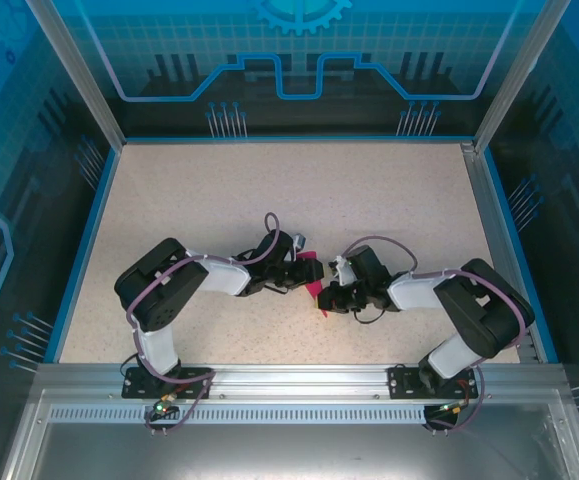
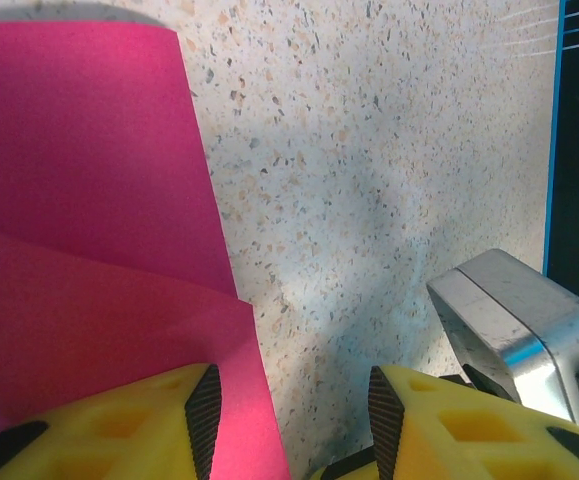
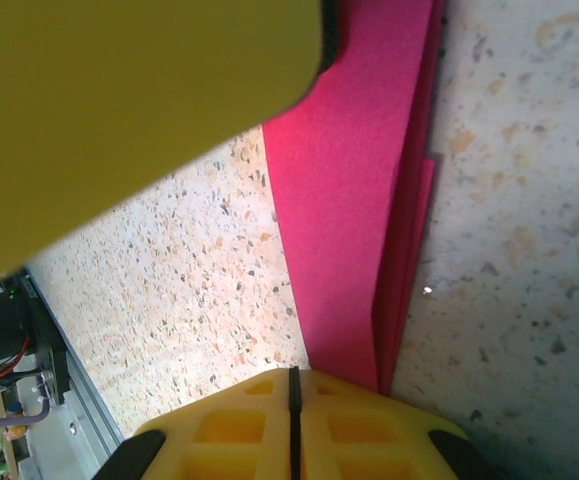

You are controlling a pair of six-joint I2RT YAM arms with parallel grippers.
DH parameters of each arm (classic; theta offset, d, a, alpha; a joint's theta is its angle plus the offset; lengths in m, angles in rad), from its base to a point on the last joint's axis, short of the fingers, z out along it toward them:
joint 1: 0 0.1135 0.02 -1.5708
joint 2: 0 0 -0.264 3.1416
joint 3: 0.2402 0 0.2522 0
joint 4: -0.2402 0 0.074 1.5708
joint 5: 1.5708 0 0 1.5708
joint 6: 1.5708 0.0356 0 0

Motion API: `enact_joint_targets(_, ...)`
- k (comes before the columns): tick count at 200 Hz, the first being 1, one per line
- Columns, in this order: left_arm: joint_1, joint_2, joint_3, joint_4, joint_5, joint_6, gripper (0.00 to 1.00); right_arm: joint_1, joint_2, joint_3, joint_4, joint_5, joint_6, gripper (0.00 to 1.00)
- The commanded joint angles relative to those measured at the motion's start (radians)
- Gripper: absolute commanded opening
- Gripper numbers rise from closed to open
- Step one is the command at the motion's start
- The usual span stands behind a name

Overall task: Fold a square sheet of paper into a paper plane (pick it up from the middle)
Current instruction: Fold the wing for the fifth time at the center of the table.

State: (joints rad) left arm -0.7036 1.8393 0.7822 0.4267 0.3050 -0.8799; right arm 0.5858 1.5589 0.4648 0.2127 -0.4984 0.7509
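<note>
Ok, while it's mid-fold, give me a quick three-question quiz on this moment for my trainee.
1. True or false: the right hand has its fingers closed together.
2. Fill in: in the left wrist view, the left hand is ____, with speckled table showing between its fingers.
3. Pick one. The pink paper lies: A) on the table between the two hands; B) against the far wall; C) over the near rail.

Key: 1 true; 2 open; 3 A.
</note>
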Motion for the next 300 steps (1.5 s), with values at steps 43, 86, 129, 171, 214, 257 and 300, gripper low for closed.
enact_joint_targets(43,0.0,0.071,0.003,-0.089,-0.027,0.042,0.47,0.002,-0.093,-0.122,-0.12,0.025,0.007,0.1)
enact_joint_targets(86,0.001,0.074,0.007,-0.083,-0.024,0.035,0.47,0.001,-0.109,-0.164,-0.185,0.059,-0.014,0.11)
enact_joint_targets(129,0.0,0.071,0.004,-0.086,-0.021,0.038,0.47,0.002,-0.149,-0.114,-0.237,0.068,-0.018,0.11)
enact_joint_targets(171,0.0,0.075,0.007,-0.088,-0.019,0.041,0.47,0.006,-0.289,-0.013,-0.228,0.078,0.02,0.11)
enact_joint_targets(214,-0.001,0.077,0.015,-0.087,-0.012,0.038,0.47,0.011,-0.185,0.053,-0.106,0.045,0.087,0.12)
enact_joint_targets(257,-0.002,0.078,0.016,-0.081,-0.009,0.027,0.47,0.012,-0.026,0.061,0.01,0.067,0.142,0.13)
enact_joint_targets(300,0.0,0.074,0.01,-0.078,-0.02,0.021,0.47,0.012,0.025,0.021,-0.09,0.149,0.124,0.12)
